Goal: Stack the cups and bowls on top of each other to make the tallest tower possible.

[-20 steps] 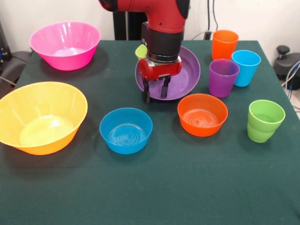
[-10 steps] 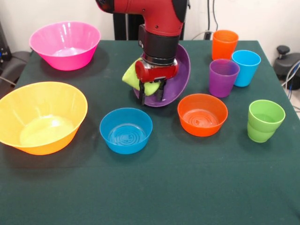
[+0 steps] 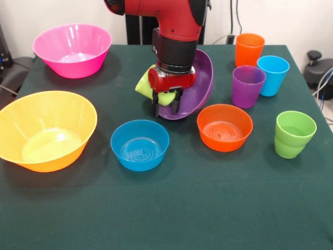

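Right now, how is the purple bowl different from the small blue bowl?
The purple bowl is wide, shallow and tilted up on edge under the tool; the small blue bowl is deeper, narrower and sits flat on the table. A lime-yellow cup leans at the purple bowl; nothing touches the blue bowl. Both are round plastic.

Single front camera, raised, angled down across table (image 3: pixel 171 219), near edge of tabletop cut off.

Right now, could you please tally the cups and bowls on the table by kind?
Bowls: 5 (pink, yellow-orange, blue, orange, tilted purple)
Cups: 5 (orange, light blue, purple, green, lime-yellow)
Total: 10
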Action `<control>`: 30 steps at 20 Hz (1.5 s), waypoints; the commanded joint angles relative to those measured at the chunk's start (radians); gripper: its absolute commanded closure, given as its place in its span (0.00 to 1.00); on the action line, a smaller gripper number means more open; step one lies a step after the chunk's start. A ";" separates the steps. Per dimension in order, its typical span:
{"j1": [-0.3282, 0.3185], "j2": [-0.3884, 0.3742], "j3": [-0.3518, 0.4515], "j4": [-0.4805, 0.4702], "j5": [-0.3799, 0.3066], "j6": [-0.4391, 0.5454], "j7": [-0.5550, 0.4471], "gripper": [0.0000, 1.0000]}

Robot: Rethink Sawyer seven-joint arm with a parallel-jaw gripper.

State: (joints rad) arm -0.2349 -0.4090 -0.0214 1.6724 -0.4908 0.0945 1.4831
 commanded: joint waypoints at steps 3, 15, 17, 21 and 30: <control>0.014 0.041 0.062 -0.066 0.036 -0.025 0.153 0.00; -0.001 -0.049 0.087 -0.032 0.059 0.116 0.105 0.00; 0.002 -0.090 0.091 -0.015 0.068 0.152 0.095 0.00; 0.034 -0.157 0.055 0.008 0.081 0.214 0.095 0.00; 0.089 -0.237 0.017 0.047 0.106 0.258 0.133 0.00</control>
State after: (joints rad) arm -0.1953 -0.5868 -0.0468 1.6763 -0.4255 0.2345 1.4831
